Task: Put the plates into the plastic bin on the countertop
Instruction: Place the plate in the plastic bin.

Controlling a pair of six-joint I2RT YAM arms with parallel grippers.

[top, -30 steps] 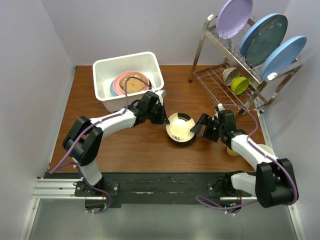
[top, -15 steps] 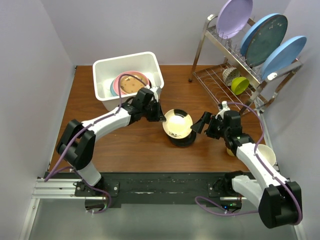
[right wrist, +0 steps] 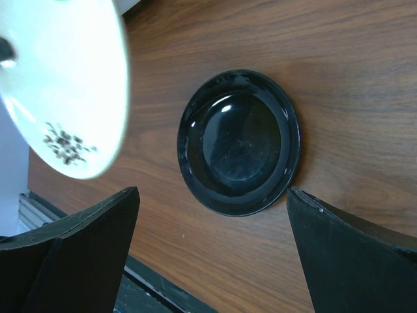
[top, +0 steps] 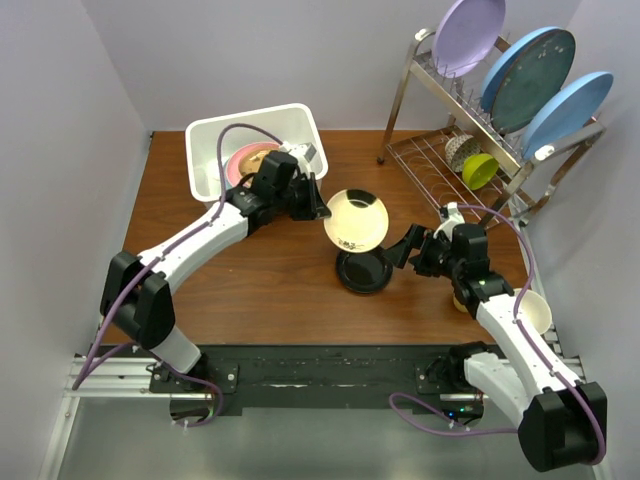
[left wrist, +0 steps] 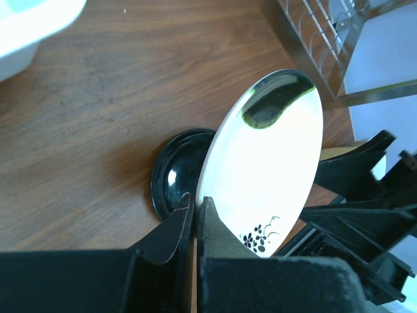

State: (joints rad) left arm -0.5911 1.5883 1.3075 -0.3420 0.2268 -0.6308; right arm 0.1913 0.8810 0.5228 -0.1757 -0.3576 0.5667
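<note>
My left gripper (top: 318,208) is shut on the rim of a cream plate (top: 357,220) with a dark rim patch and small black flower motifs (left wrist: 273,163). The plate hangs tilted in the air above a black plate (top: 363,271) lying flat on the countertop (top: 250,290). The white plastic bin (top: 250,115) stands at the back left, just behind the left gripper (left wrist: 197,202), with a pink plate (top: 238,162) and a tan plate (top: 258,155) stacked inside. My right gripper (top: 405,250) is open, raised beside and above the black plate (right wrist: 239,142), its jaws (right wrist: 212,193) holding nothing.
A chrome wire dish rack (top: 430,150) at the back right holds upright lilac (top: 468,32) and blue (top: 530,75) plates, a yellow-green cup (top: 480,170) and a patterned bowl (top: 458,150). A cream dish (top: 532,310) sits under the right arm near the right edge.
The left arm has lifted the cream plate off the black plate and carried it up and back toward the bin. The right gripper has opened slightly wider and risen beside the black plate.
</note>
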